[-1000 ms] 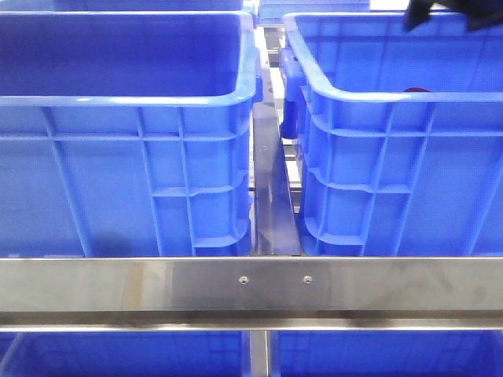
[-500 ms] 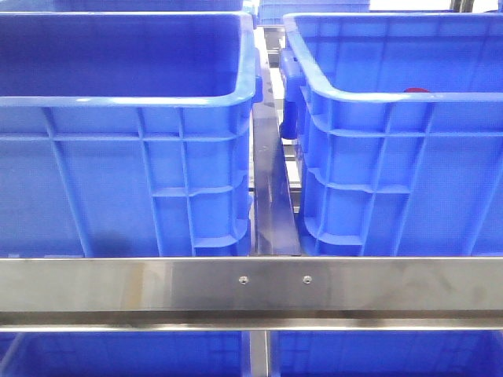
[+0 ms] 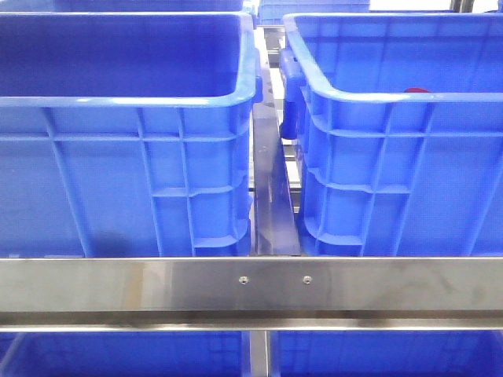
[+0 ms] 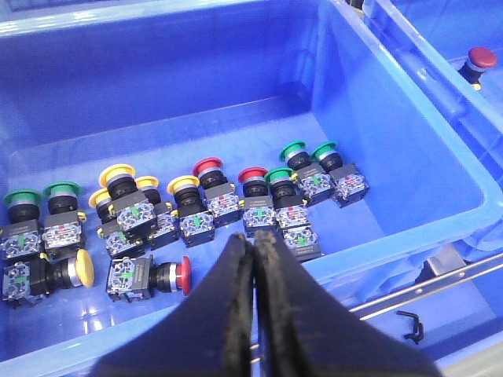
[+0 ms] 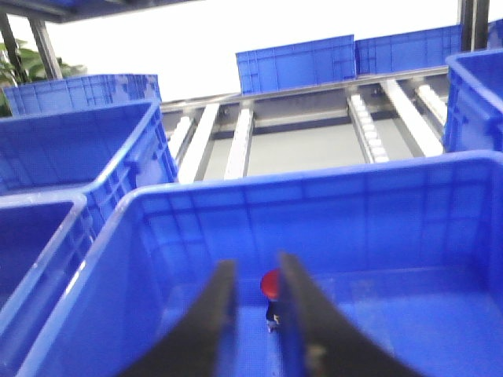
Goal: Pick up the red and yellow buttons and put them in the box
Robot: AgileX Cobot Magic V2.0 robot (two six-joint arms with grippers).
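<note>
Hovering with left gripper [image 4: 253, 245] pinched empty above the source crate [image 4: 409, 149] of push buttons [image 4: 206, 206], right gripper [image 5: 253, 292] slightly parted over one red button [image 5: 270, 284] already in the box [image 5: 330, 196], leaving many.

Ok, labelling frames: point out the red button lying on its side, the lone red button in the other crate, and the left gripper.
Red button [image 4: 182, 274], left wrist view, cap.
Lone red button [image 5: 270, 284], right wrist view, cap.
Left gripper [image 4: 254, 245], left wrist view, closed fingertips.

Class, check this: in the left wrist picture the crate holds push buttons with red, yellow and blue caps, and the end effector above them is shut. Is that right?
One detail is wrong: the caps are red, yellow and green, not blue. The left wrist view shows this in the crate. The left end effector above the buttons is indeed shut.
</note>
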